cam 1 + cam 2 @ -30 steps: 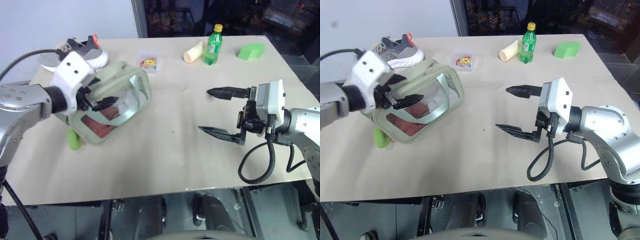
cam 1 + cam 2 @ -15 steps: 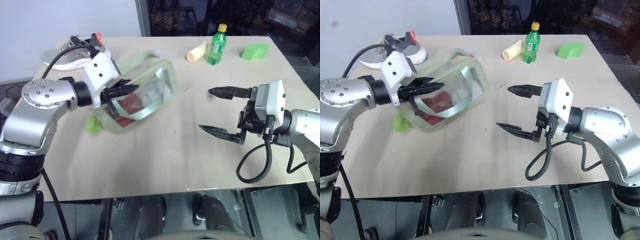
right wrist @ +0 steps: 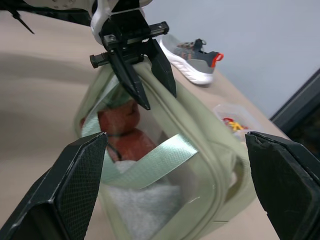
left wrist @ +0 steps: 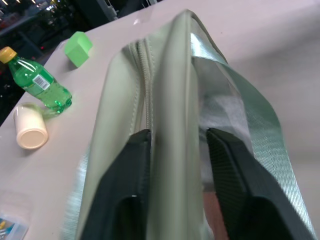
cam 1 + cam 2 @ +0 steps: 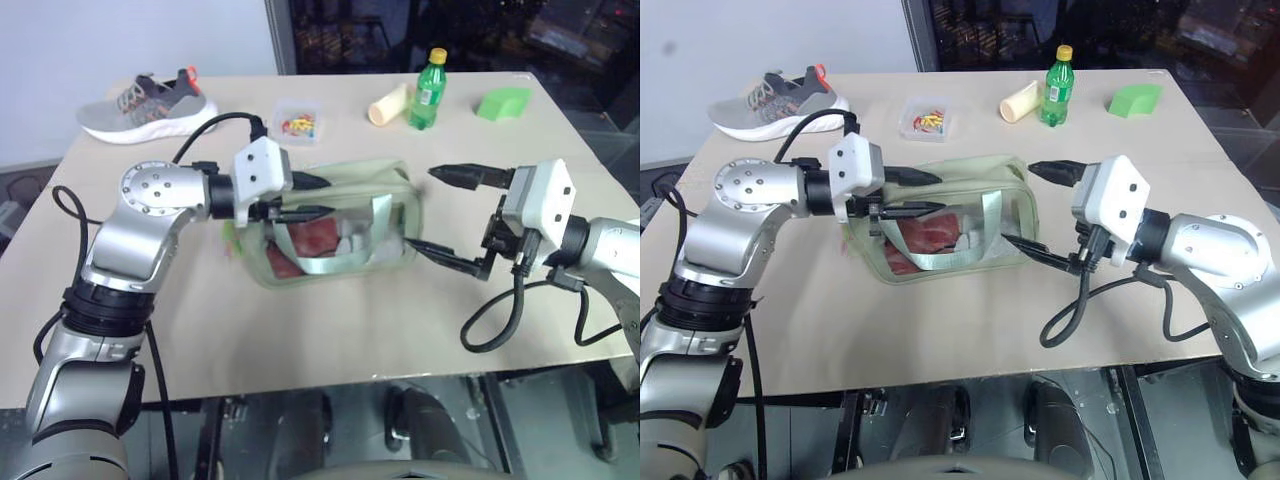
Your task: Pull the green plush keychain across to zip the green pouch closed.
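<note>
In the left wrist view the left gripper [image 4: 175, 145] has its two black fingers set either side of the top edge of the green pouch [image 4: 170, 85], straddling the fold beside the zipper seam; the fabric fills the gap, though a firm pinch cannot be told. The right wrist view looks at the pouch's long front panel from its right end, reddish contents behind clear plastic and a pale strap outside it, with the right gripper [image 3: 180, 165] spread wide and holding nothing. From the head, the pouch lies mid-table between both grippers, with a sliver of the green plush keychain [image 5: 228, 238] at its left end. Farther back on the tan table [image 5: 330, 330] sit a clear box [image 5: 296, 125], a cream cylinder [image 5: 387, 104], a green bottle [image 5: 428, 90], a green block [image 5: 503, 102] and a sneaker [image 5: 145, 105]; beyond, a pale wall and dark glass.
</note>
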